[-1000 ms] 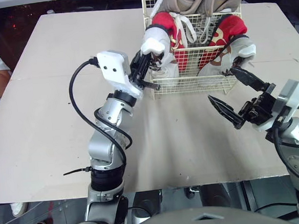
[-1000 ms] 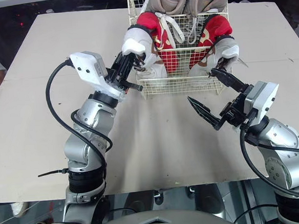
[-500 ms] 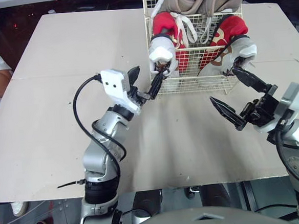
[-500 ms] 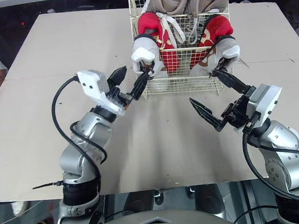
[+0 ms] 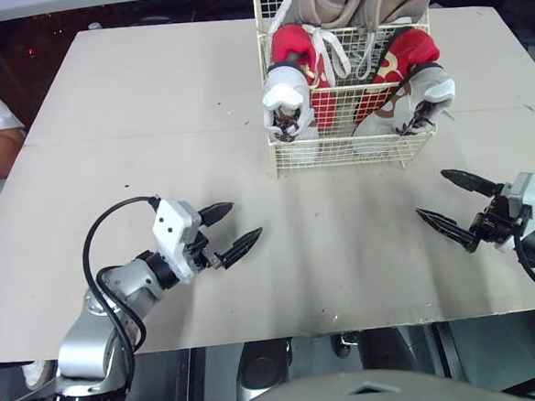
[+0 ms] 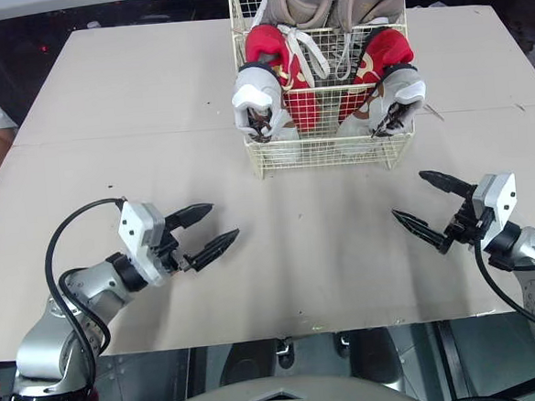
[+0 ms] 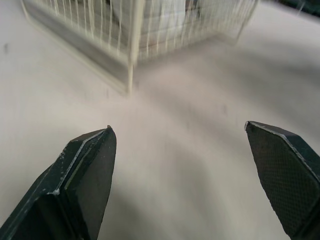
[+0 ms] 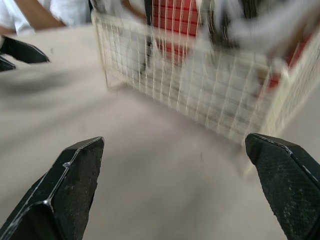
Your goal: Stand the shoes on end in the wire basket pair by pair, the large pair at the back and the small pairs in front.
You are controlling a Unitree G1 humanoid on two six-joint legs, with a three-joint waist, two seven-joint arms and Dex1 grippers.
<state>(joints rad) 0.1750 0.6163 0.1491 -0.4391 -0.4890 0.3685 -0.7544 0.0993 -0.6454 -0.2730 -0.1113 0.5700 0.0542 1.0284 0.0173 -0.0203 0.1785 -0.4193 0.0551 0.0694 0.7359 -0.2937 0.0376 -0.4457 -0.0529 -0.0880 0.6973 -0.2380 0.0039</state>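
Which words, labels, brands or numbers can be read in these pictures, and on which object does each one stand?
No text can be read for certain.
Small dark mark on each beige shoe at the back of the wire basket: too small to read.
Gold print on the red shoes: too small to read.

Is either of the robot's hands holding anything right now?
Nothing: left gripper and right gripper hang open over the beige tabletop, apart from the white wire basket.

Right pincer (image 8: 173, 139), fingers wide apart, before wire basket (image 8: 131, 67) of red-and-white shoes (image 8: 175, 20) on table (image 8: 125, 170).
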